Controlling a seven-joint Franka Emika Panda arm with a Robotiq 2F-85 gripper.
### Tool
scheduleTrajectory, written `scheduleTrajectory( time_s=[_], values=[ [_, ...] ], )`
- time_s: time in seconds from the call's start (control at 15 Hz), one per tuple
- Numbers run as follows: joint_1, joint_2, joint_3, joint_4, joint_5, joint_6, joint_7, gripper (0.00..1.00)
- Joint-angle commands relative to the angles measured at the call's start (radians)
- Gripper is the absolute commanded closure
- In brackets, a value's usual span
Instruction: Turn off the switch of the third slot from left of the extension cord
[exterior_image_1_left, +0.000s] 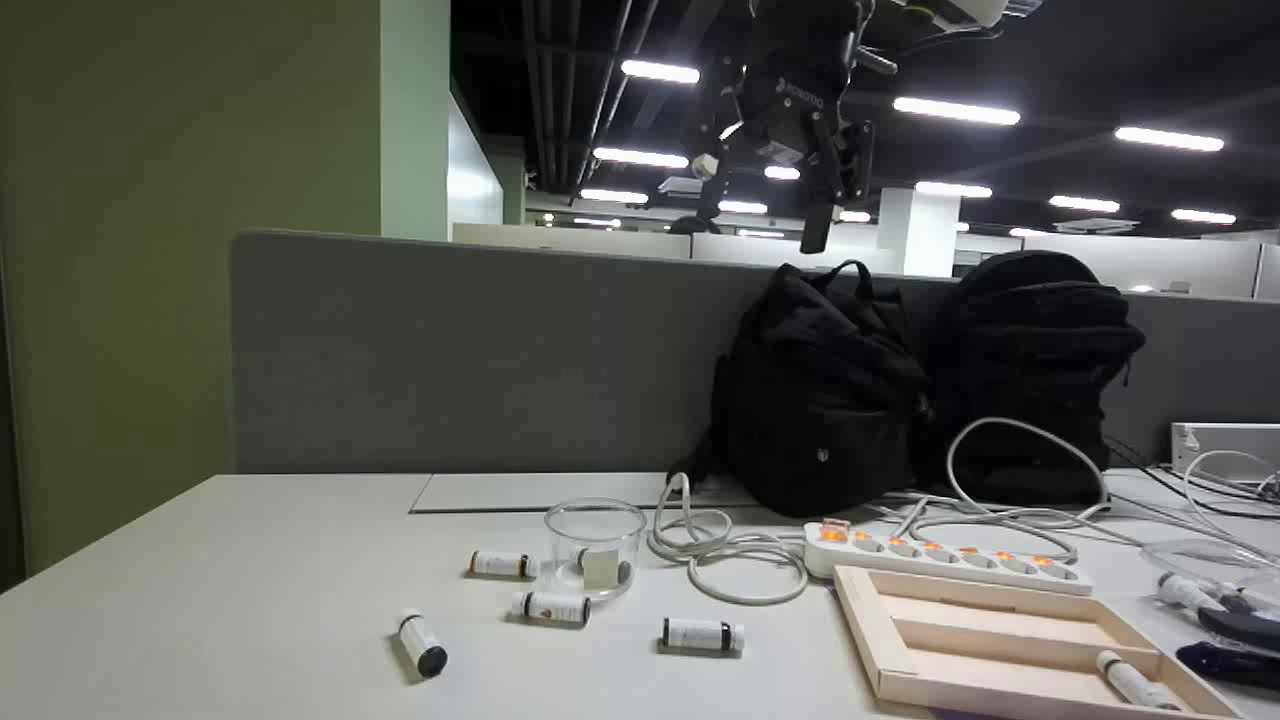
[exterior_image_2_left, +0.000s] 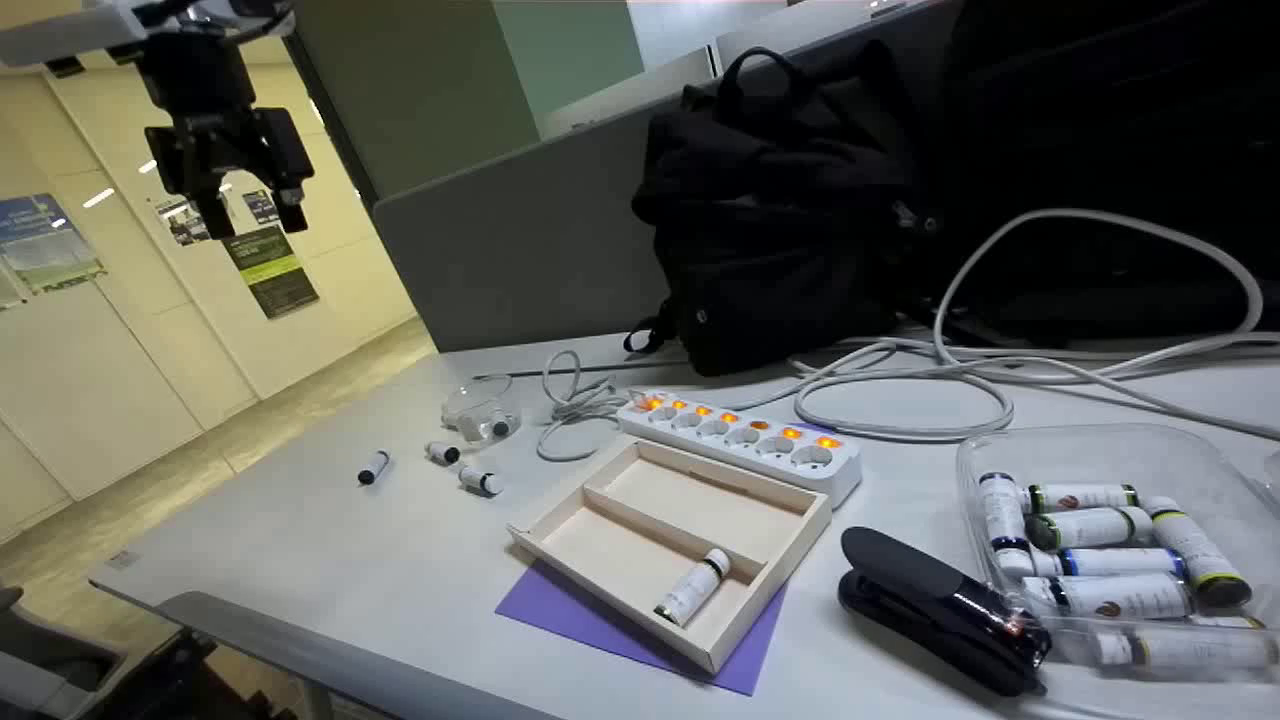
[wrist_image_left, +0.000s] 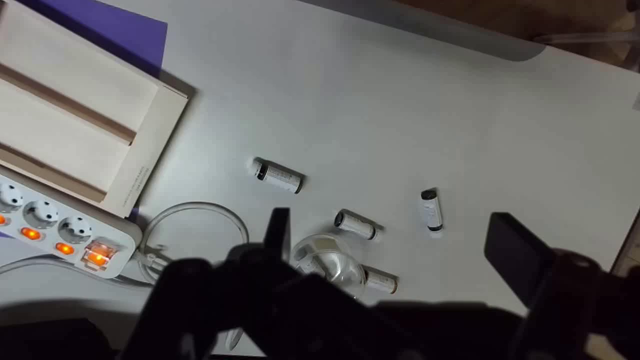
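Observation:
The extension cord is a long white power strip (exterior_image_1_left: 950, 570) with a row of sockets, also in the other picture from outside as a strip (exterior_image_2_left: 740, 445). Its main switch end and nearest sockets show in the wrist view (wrist_image_left: 65, 225); the rest is cut off there. In an exterior view, the third small switch from the left (exterior_image_2_left: 729, 418) glows orange. The small switch just right of it (exterior_image_2_left: 759, 425) looks darker. My gripper (exterior_image_1_left: 765, 210) is open and empty, high above the table and away from the strip. It also shows open in an exterior view (exterior_image_2_left: 254, 215) and the wrist view (wrist_image_left: 392, 245).
A wooden tray (exterior_image_2_left: 570, 560) sits against the strip's front side. Two black backpacks (exterior_image_1_left: 820, 400) stand behind. A clear cup (exterior_image_1_left: 597, 540) and several small bottles lie to the left. A stapler (exterior_image_2_left: 940, 610) and a clear tub (exterior_image_2_left: 1110, 440) are at the right. Loose cables lie behind.

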Motion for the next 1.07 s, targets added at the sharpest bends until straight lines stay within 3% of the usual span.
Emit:
scheduleTrajectory(
  time_s=[0.0,0.47,0.73,1.0],
  values=[
    [-0.004,0.001,0.003,0.002,0.001,-0.002,-0.001,0.00],
    [-0.004,0.000,0.003,0.002,0.001,-0.001,-0.001,0.00],
    [-0.081,0.051,-0.052,0.004,-0.039,0.252,-0.013,0.00],
    [-0.195,0.214,-0.122,0.057,-0.168,0.464,0.027,0.00]
  ],
)
